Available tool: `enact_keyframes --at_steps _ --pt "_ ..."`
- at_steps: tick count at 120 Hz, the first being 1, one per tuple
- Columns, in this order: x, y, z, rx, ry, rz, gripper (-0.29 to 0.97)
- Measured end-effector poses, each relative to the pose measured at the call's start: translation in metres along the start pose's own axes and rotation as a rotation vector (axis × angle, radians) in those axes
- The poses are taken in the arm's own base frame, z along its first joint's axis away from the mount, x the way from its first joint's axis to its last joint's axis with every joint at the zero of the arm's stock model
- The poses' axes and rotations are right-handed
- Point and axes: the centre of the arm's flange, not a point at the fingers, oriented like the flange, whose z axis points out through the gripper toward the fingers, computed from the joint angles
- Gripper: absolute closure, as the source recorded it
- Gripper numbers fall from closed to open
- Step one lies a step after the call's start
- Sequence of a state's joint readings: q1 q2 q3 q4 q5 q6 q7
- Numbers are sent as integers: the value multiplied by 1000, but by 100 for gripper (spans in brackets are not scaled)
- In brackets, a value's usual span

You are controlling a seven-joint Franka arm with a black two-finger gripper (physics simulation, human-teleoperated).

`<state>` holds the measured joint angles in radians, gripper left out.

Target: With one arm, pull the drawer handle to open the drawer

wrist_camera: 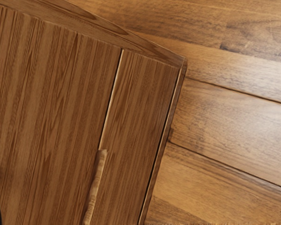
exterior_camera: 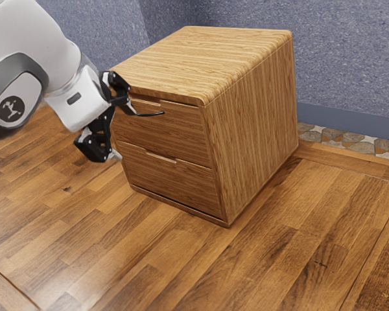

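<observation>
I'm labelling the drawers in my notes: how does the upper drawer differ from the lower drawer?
The upper drawer carries a thin, curved dark handle; the lower drawer has only a shallow finger notch in its top edge. The gripper sits at the upper drawer's front, beside the dark handle; nothing is at the lower drawer's finger notch. Both have the same striped wood grain and look closed, flush in the cabinet.

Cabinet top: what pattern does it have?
The top has light brown, striped wood grain; the exterior view shows it best.
</observation>
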<state>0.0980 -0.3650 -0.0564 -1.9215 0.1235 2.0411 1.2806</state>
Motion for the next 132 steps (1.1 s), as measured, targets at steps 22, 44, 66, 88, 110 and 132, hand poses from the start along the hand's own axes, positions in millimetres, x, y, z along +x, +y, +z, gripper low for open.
enact_keyframes --at_steps 22,44,66,88,110,132 --pt "-11 -4 6 10 -8 76 0" --pt "-19 -2 8 11 -12 131 0" --pt "-19 -12 33 -7 -14 179 0" --pt "-26 -26 38 12 -15 198 0" --pt "-35 -36 41 21 -18 207 0" --pt "-50 -42 43 23 -25 200 0"
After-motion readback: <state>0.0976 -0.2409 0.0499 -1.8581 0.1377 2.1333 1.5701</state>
